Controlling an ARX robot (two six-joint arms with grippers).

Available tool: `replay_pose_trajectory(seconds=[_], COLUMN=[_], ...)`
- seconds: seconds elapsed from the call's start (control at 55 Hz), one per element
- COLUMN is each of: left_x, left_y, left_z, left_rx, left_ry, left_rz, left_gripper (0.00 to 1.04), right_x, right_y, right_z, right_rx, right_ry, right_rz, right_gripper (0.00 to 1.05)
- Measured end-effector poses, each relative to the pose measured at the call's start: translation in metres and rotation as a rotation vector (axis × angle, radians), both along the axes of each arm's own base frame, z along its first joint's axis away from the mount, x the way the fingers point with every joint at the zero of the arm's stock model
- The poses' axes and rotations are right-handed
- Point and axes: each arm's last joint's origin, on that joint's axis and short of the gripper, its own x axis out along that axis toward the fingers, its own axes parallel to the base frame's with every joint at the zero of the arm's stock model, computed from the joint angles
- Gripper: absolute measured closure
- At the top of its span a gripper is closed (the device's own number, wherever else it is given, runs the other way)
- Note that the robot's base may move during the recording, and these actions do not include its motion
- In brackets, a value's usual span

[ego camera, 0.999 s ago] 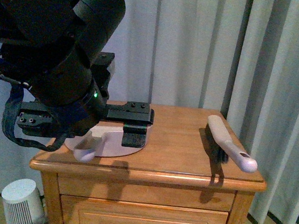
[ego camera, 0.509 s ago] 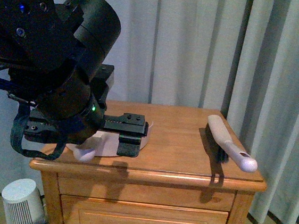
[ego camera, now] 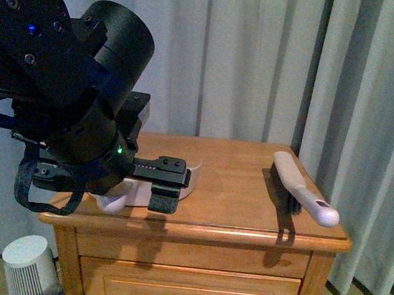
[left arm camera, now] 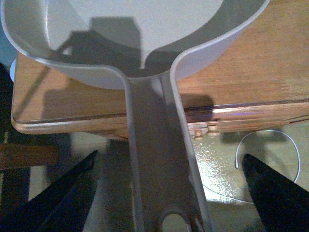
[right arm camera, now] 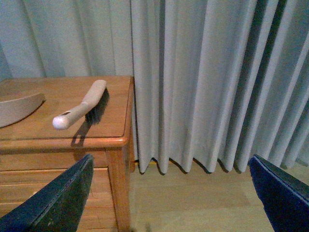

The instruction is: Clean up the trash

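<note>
The left gripper [left arm camera: 169,154] had its jaws released around the dustpan [left arm camera: 120,29] handle. The right gripper [right arm camera: 170,157] was released too; the brush [ego camera: 299,183] lay at the dustpan's three o'clock.

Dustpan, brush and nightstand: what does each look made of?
Dustpan: likely molded plastic, matte pale beige, one smooth seamless piece with a hanging hole in the handle.
Brush: handle looks like smooth light plastic, with a sheen on its rounded tip; dark bristles, material unclear.
Nightstand: wood or veneer, grain visible, semi-gloss varnish reflecting light along the edge.
</note>
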Motion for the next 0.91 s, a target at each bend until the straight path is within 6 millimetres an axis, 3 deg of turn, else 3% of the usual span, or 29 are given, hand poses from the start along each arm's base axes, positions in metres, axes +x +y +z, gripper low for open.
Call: replay_pose_trajectory(seconds=[0.2,0.291,0.69,0.908], left_x=[0.0,0.001,0.002,-0.003], left_y=[0.001,0.003,0.01,0.027], left_z=[0.0,0.0,0.005,0.039], left_rx=[0.008,0.012,0.001,-0.068], left_ry=[0.005,0.005,-0.01,-0.122], left_rz=[0.0,-0.003,-0.002,0.012], left_gripper=[0.65,0.75,0.75,0.76], right_x=[0.0,0.0,0.0,0.0], right_y=[0.0,0.0,0.0,0.0], right_z=[0.0,0.0,0.0,0.0], right_rx=[0.0,0.0,0.0,0.0], right_ry=[0.0,0.0,0.0,0.0], right_rz=[0.0,0.0,0.0,0.0], right_gripper=[0.07,0.07,0.07,0.07])
